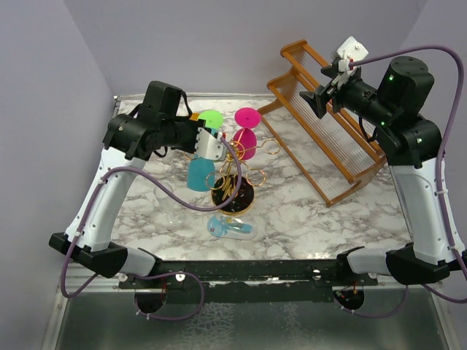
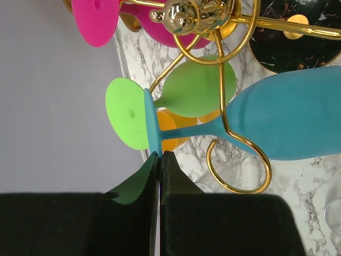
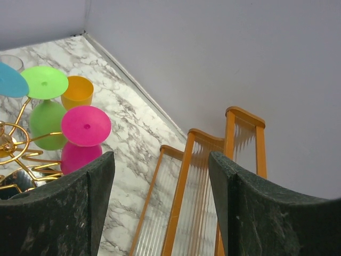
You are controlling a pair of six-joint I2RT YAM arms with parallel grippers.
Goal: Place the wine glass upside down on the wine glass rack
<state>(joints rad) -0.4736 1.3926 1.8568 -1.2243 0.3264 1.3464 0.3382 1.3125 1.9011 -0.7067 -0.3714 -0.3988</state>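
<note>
The wine glass (image 2: 298, 114) is teal-blue, foot up and bowl down, next to the wine glass rack (image 1: 232, 179). My left gripper (image 2: 159, 153) is shut on the thin rim of its foot (image 2: 151, 120). Its stem crosses a gold ring arm (image 2: 237, 176) of the rack; whether it rests in the ring I cannot tell. From above, the teal bowl (image 1: 198, 175) hangs left of the gold stand, under my left gripper (image 1: 210, 140). My right gripper (image 1: 321, 98) stands open and empty, high at the back right; its wrist view shows the gripper (image 3: 160, 176) over wooden slats.
A green glass (image 1: 211, 119) and a pink glass (image 1: 246, 135) hang upside down on the gold rack, which stands on a round black base (image 1: 235, 200). An orange cup (image 3: 77, 92) sits behind. A large wooden slatted rack (image 1: 328, 138) fills the right. A clear glass (image 1: 174, 213) and a blue item (image 1: 230, 227) lie in front.
</note>
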